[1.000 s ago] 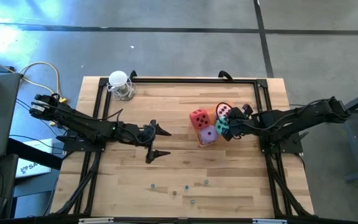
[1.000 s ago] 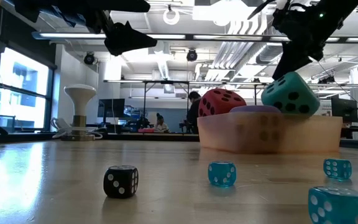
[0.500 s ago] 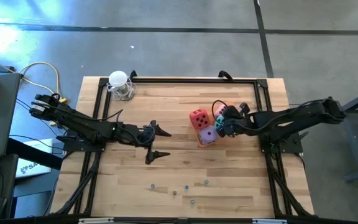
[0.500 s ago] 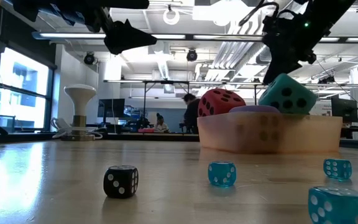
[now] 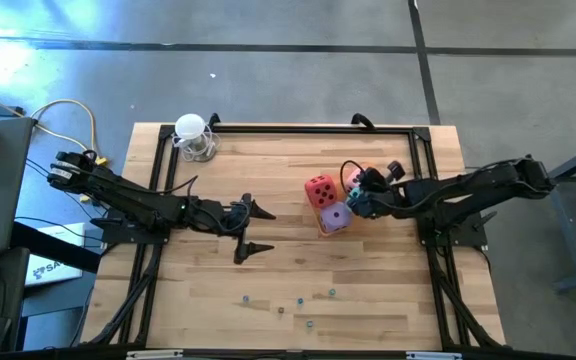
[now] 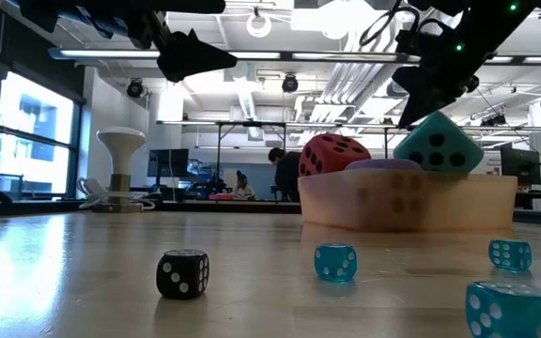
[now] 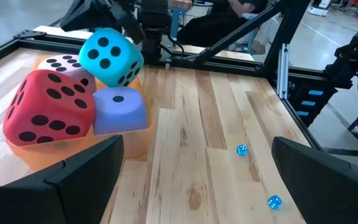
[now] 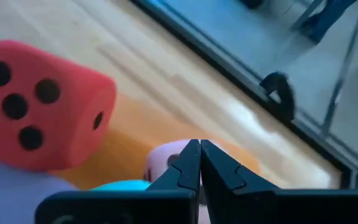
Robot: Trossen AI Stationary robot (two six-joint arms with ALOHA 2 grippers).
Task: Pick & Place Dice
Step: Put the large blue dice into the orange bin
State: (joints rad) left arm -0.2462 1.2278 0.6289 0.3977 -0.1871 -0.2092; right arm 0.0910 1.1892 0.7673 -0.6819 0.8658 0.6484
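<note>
Four dice sit piled in a translucent orange tray [image 5: 325, 228] right of the table's centre. The red die [image 5: 319, 190] and purple die [image 5: 335, 216] lie on the tray floor. The pink die [image 5: 352, 179] lies behind them. The teal die [image 6: 439, 145] rests tilted on top of the purple and pink ones. My right gripper [image 5: 360, 197] is shut and stands over the tray at the teal die. My left gripper [image 5: 261, 230] hangs open above the table's middle, left of the tray, and touches nothing. My right gripper lies with its shut fingertips [image 8: 191, 163] against the teal die's upper side [image 7: 118, 38], coming slanting down from the table's right. The die leans on the purple die [image 7: 120, 112] and the pink die [image 7: 61, 62]. It is not pinched.
Several tiny dice lie scattered on the near part of the table [image 5: 298, 300]: a black one [image 6: 182, 274] and blue ones [image 6: 334, 263]. A white stand [image 5: 194, 135] sits at the far left corner. A black frame [image 5: 298, 128] borders the tabletop.
My right gripper has moved a little toward the table's far side, farther over the tray, and stays shut above the teal die. The teal die has settled slightly on the pile. People walk in the room behind.
</note>
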